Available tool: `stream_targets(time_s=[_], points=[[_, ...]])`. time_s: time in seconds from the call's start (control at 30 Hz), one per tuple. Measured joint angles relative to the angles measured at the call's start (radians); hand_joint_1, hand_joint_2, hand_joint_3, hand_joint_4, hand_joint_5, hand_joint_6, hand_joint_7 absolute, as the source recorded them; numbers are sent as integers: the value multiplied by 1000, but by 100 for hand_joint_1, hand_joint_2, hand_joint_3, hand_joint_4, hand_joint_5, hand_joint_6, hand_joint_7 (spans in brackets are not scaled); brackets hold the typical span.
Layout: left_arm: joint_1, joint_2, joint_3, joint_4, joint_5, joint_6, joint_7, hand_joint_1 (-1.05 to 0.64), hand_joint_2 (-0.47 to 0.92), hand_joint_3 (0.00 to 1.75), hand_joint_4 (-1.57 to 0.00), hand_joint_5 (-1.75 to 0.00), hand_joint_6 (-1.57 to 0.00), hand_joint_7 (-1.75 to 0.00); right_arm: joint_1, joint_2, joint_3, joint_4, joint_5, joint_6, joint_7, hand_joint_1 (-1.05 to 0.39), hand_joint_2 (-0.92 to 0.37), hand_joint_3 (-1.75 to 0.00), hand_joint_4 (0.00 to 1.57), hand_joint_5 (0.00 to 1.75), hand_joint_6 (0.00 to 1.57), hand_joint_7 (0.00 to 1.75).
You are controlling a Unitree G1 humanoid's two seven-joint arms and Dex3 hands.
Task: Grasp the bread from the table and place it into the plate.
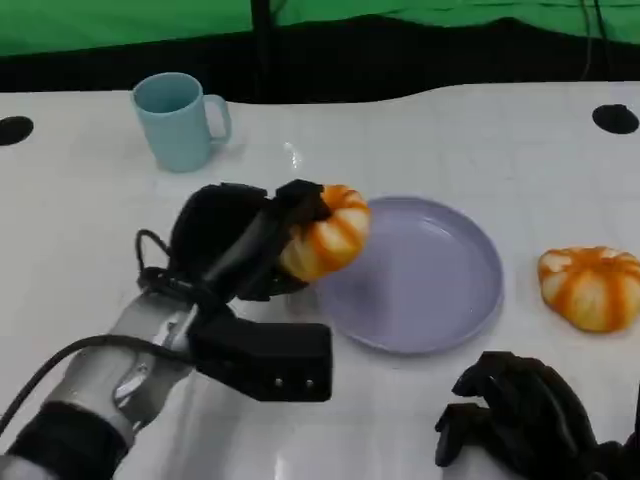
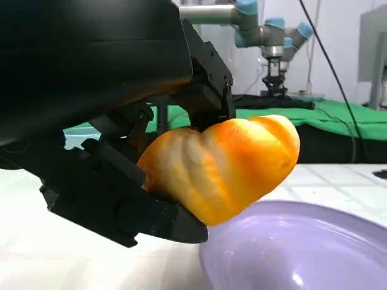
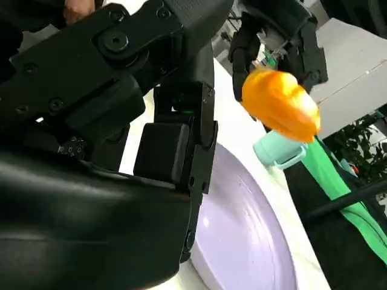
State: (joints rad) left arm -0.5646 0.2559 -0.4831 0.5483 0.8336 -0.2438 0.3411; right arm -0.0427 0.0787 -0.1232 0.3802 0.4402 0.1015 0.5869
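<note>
My left hand grips an orange, white-striped bread roll and holds it in the air just over the left rim of the lavender plate. In the left wrist view the black fingers clamp the bread from below and behind, above the plate. The right wrist view shows the same bread held by the left hand beyond the plate. A second bread roll lies on the table right of the plate. My right hand rests low at the front right with fingers curled, holding nothing.
A light blue mug stands at the back left of the white table. Black round holes mark the table's far corners. A green cloth and black edge run along the back. Another robot arm stands in the background.
</note>
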Motion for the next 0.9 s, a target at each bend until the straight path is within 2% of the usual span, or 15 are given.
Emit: stream_targets(time_s=[0.07,0.2,0.27,0.3,0.37,0.5,0.57,0.63,0.67,0.7,0.73,0.8,0.83,0.9], points=[[-33,-29,-13,41,-3,-7,-1,-35,71,64,-84,-175,-88,-100,2,0,1,-3,0,4,0,-104,-71,0,157,76,157,38],[-84,-94,-37,127,-5,-31,4,-36,64,75,-86,-175,-81,-113,7,2,2,-10,-1,5,0,-104,-73,-1,157,76,157,38],[-111,-127,-52,181,-3,-34,11,-36,62,80,-87,-175,-81,-105,11,2,3,-14,-3,4,0,-104,-73,-1,157,77,157,38],[-126,-141,-62,205,-1,-34,14,-36,61,82,-90,-175,-83,-92,11,2,4,-14,-3,3,0,-104,-73,-1,157,76,157,38],[-152,-166,-75,246,0,-32,20,-35,60,84,-91,-175,-84,-84,12,2,5,-15,-4,1,2,-103,-73,-1,157,76,157,38],[-194,-201,-94,322,0,-30,32,-35,60,83,-92,-175,-80,-102,15,2,7,-18,-5,0,2,-103,-74,-1,157,76,157,38],[-208,-209,-105,355,1,-31,41,-34,58,84,-91,-175,-70,-133,16,3,8,-22,-6,-1,2,-103,-74,-1,157,77,157,38],[-220,-217,-115,388,5,-32,55,-33,57,84,-91,-175,-68,-139,20,3,8,-27,-7,-1,2,-103,-74,-1,157,77,157,38],[-227,-218,-120,399,8,-33,57,-34,66,76,-82,-170,-68,-123,22,2,8,-29,-7,-1,2,-103,-73,-1,157,76,157,38],[-234,-221,-122,410,9,-33,59,-35,81,55,-73,-162,-67,-102,23,2,9,-30,-7,-1,2,-103,-73,0,157,76,157,37],[-241,-223,-122,418,6,-34,50,-35,86,47,-70,-159,-67,-94,24,2,9,-31,-7,-1,2,-103,-73,0,157,76,157,37],[-252,-224,-122,422,-7,-31,10,-36,91,35,-54,-144,-53,-62,26,2,11,-33,-7,-1,2,-103,-74,-1,157,76,157,37],[-257,-225,-124,422,-9,-25,-13,-36,91,33,-52,-142,-52,-57,27,2,11,-34,-7,-1,2,-103,-74,-1,157,77,157,37],[-266,-226,-130,421,-12,-10,-53,-43,92,24,-30,-82,-35,-23,27,2,12,-34,-7,-1,2,-103,-73,0,157,77,157,38]])
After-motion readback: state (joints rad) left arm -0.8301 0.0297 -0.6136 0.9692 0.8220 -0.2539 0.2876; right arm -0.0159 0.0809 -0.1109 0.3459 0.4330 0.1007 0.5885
